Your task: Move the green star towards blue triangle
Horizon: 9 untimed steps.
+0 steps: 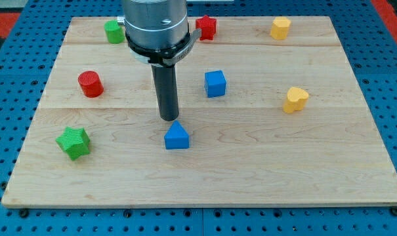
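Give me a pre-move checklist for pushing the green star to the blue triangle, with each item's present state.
1. Green star in view, at the view's lower left: ok.
2. Blue triangle in view, near the board's middle: ok.
3. My tip on the star's far side from the triangle: not ok; it sits just above the triangle.
4. Straight lane between star and triangle free of blocks: ok.
5. Red cylinder out of the lane: ok.
6. Tip touching the triangle: cannot tell.

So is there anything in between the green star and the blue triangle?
No. In the camera view, only bare wood lies between the green star and the blue triangle. My tip sits just above the triangle.
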{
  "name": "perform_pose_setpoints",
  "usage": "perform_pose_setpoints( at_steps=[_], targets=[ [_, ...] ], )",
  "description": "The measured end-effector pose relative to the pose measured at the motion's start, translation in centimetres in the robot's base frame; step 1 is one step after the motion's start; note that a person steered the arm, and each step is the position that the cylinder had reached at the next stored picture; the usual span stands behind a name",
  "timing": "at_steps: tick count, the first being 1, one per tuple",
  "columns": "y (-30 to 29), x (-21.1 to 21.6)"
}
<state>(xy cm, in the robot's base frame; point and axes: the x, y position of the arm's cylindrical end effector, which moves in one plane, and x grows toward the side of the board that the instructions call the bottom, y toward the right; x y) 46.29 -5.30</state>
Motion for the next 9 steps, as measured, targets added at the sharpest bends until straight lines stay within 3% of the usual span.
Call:
perform_pose_setpoints(
  at_steps=[3, 4, 5, 7, 8, 9],
  targets=[
    [0.6, 4.1],
    [-2.3, 4.0],
    [-11.1, 3.3],
    [-18.2, 2.1],
    [-18.8, 4.4],
    [-10.7, 6.4]
  ],
)
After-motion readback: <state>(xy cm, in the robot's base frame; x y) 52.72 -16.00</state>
